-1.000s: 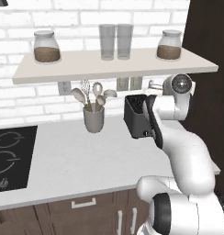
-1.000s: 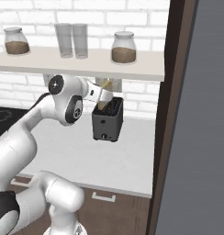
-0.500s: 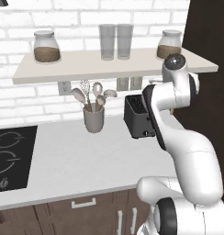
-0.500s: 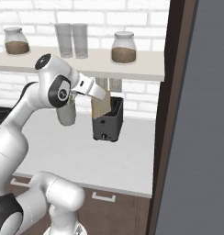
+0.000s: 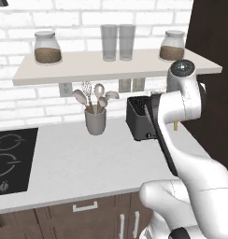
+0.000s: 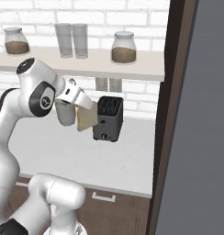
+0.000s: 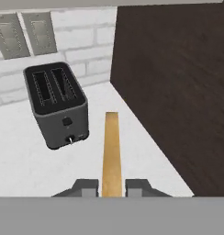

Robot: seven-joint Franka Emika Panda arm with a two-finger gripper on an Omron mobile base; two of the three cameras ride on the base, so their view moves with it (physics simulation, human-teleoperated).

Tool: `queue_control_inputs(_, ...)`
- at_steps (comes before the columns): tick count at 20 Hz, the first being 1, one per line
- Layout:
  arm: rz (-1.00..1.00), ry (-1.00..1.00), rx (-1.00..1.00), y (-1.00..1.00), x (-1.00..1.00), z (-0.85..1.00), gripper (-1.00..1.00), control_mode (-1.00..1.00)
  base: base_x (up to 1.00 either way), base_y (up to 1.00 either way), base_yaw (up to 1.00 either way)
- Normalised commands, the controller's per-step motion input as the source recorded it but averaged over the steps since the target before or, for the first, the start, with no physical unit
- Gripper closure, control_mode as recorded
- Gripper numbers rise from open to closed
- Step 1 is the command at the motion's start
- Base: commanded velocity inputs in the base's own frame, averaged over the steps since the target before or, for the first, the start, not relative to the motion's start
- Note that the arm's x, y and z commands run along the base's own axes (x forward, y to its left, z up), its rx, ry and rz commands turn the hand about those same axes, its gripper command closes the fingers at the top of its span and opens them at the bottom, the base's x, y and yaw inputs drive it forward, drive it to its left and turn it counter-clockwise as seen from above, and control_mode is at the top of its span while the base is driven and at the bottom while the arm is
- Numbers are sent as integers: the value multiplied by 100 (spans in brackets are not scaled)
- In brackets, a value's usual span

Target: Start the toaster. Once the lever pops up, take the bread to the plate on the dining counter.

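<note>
While the bread (image 7: 111, 153) is pinched edge-on between the fingers of the gripper (image 7: 111, 185), it is held in the air beside the toaster (image 7: 56, 104), whose two slots are seen empty on the pale worktop (image 5: 78, 158).

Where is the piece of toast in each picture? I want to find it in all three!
Left base view: a thin tan sliver of the bread peeks out at the arm's right edge.
Right base view: the bread hangs left of the toaster.
Hand view: the bread stands edge-on, centre bottom, between the gripper fingertips.
Shared landmark: the black toaster.
</note>
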Motion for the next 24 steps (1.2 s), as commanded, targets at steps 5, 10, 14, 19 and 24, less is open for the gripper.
queue_control_inputs(5, 17, 0, 0, 54, -64, -13, 100, -100, 0, 0, 0)
queue_control_inputs(10, 13, 0, 6, 15, -67, -1, 100, -100, 0, 0, 0)
queue_control_inputs(14, 15, 0, 2, 1, -54, -6, 100, -100, 0, 0, 0)
queue_control_inputs(19, 9, 1, 0, 0, -25, -11, 100, -100, 0, 0, 0)
queue_control_inputs(24, 0, 0, 0, 0, 0, 0, 100, -100, 0, 0, 0)
